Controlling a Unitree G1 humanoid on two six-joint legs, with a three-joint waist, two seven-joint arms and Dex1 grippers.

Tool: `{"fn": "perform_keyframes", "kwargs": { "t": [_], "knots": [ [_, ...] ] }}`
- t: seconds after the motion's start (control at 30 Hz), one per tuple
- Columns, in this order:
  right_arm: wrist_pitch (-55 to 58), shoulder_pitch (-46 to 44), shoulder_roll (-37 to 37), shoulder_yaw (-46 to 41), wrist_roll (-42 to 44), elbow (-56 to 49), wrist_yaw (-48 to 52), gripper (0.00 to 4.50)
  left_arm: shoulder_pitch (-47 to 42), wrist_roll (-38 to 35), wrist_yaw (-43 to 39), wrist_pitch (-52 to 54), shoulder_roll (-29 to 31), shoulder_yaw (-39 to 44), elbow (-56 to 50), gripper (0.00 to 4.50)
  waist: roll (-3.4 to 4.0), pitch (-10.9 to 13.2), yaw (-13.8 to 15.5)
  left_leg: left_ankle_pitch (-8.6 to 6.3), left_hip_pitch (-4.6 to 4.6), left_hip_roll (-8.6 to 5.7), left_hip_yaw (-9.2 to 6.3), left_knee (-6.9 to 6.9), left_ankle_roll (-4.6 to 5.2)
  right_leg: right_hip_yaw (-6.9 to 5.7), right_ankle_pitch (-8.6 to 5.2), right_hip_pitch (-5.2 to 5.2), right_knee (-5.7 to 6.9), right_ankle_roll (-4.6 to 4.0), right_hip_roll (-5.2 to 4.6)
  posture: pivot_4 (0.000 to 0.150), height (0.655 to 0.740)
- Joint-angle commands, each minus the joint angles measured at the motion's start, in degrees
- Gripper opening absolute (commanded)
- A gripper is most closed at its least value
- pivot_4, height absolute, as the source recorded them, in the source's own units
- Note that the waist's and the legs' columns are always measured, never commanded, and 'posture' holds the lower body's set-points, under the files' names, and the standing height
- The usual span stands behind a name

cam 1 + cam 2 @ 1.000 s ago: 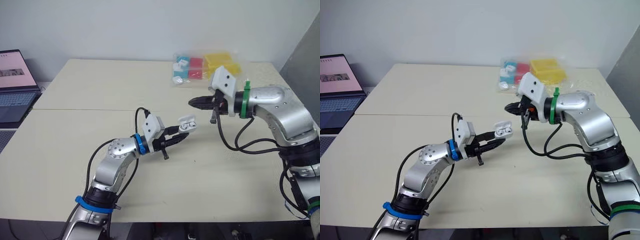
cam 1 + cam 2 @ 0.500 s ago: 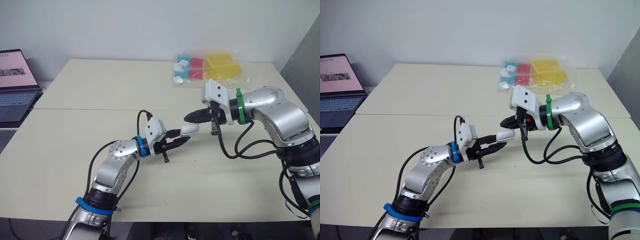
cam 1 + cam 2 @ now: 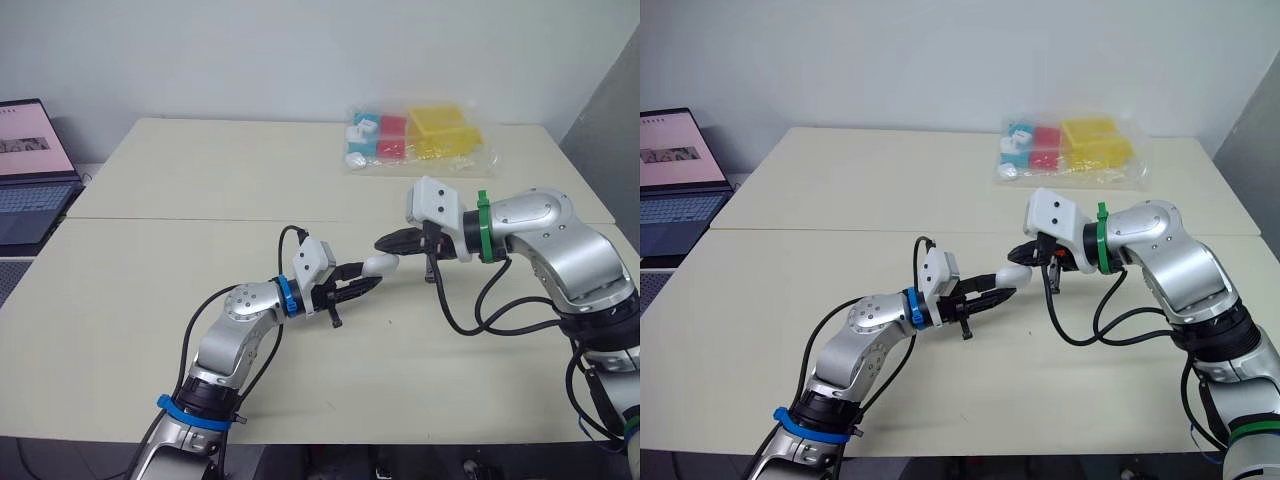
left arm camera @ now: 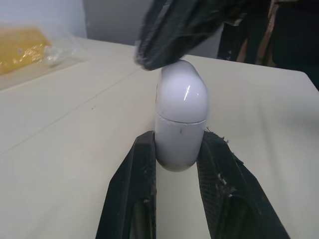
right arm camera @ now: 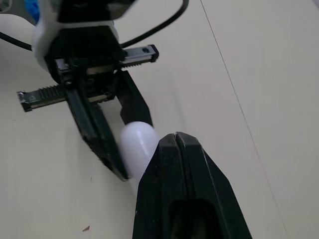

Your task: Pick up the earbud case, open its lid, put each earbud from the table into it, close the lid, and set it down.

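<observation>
The white earbud case (image 3: 380,265) has its lid down and is held just above the table, near the middle. My left gripper (image 3: 362,279) is shut on its lower half, with a black finger (image 4: 134,184) on each side of the case (image 4: 180,122). From the right, my right gripper (image 3: 386,243) comes in shut, and its tip rests against the top of the lid. In the right wrist view the shut right gripper (image 5: 175,140) sits right beside the rounded case (image 5: 137,143).
A clear plastic bag of yellow, red and blue boxes (image 3: 415,135) lies at the table's far edge, right of centre. An open laptop (image 3: 30,170) stands off the table's left edge. A seam crosses the beige table (image 3: 180,218) from left to right.
One second ago the case lid stood open and my right gripper was higher and apart. The right gripper came down onto the lid, which is now closed.
</observation>
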Motion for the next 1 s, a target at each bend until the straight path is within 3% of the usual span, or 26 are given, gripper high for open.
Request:
{"fn": "perform_keyframes", "kwargs": {
  "t": [0.03, 0.33, 0.4, 0.57, 0.63, 0.77, 1.0],
  "knots": [
    [-2.26, 0.92, -0.2, 1.12, -2.39, -2.51, -0.83, 0.0, -2.22, -2.89, 1.25, 0.68, -0.57, 2.71, -3.08, 0.76, 0.0, 0.0, 0.0, 0.0, 0.0, 0.0, -0.01, 0.0, 0.0, 0.0, 0.0, 0.01, 0.0, 0.0, 0.0, 0.15, 0.7345],
    [-2.89, 1.41, -0.09, -1.16, -3.62, -2.96, -2.54, 0.0, -2.72, -3.5, 0.83, 1.83, 0.2, 2.43, -3.28, 0.76, 0.0, 0.0, 0.01, 0.0, 0.01, -0.02, 0.02, 0.01, 0.0, -0.01, 0.0, 0.01, 0.0, 0.0, 0.0, 0.15, 0.7345],
    [1.66, 1.76, -0.78, -5.26, 1.52, -5.23, -1.6, 0.0, -2.79, -4.23, 1.01, 4.24, 0.57, 2.49, -3.23, 0.76, 0.0, 0.0, 0.04, 0.0, 0.01, -0.02, 0.01, 0.01, 0.0, -0.01, 0.0, 0.01, 0.0, 0.0, 0.0, 0.15, 0.7345],
    [8.79, 8.96, -8.46, -13.01, 12.64, -14.66, 4.34, 0.0, -3.49, -9.82, 0.12, 19.29, 3.19, 1.75, -4.15, 0.76, 0.0, 0.0, 0.45, 0.0, 0.01, 0.02, -0.04, 0.0, -0.01, -0.1, 0.0, 0.14, -0.09, 0.0, -0.03, 0.15, 0.7345],
    [9.68, 12.68, -10.18, -15.01, 12.64, -16.44, 2.27, 0.0, -4.18, -12.18, 0.04, 27.66, 4.94, 0.6, -4.79, 0.76, -0.02, 0.01, 0.41, 0.0, 0.02, -0.01, -0.07, 0.0, 0.0, -0.07, -0.01, 0.13, -0.1, 0.0, -0.04, 0.15, 0.7345],
    [5.89, 20.28, -12.73, -15.82, 8.36, -18.15, -1.49, 0.0, -6.04, -17.82, 6.19, 43.64, 1.91, 3.42, -2.9, 0.76, -0.03, 0.02, 0.22, 0.0, 0.04, -0.05, -0.05, 0.05, 0.0, -0.08, 0.0, 0.16, -0.09, 0.04, -0.04, 0.15, 0.7345],
    [4.59, 25.38, -11.83, -14.8, 7.88, -20.37, -5.01, 0.0, -8.67, -17.42, 11.95, 54.73, 1.62, 4.79, 2.44, 0.76, -0.05, 0.03, -0.17, 0.01, 0.1, -0.03, -0.05, 0.04, -0.01, -0.05, 0.0, 0.16, -0.01, 0.04, 0.05, 0.15, 0.7345]
  ]
}}
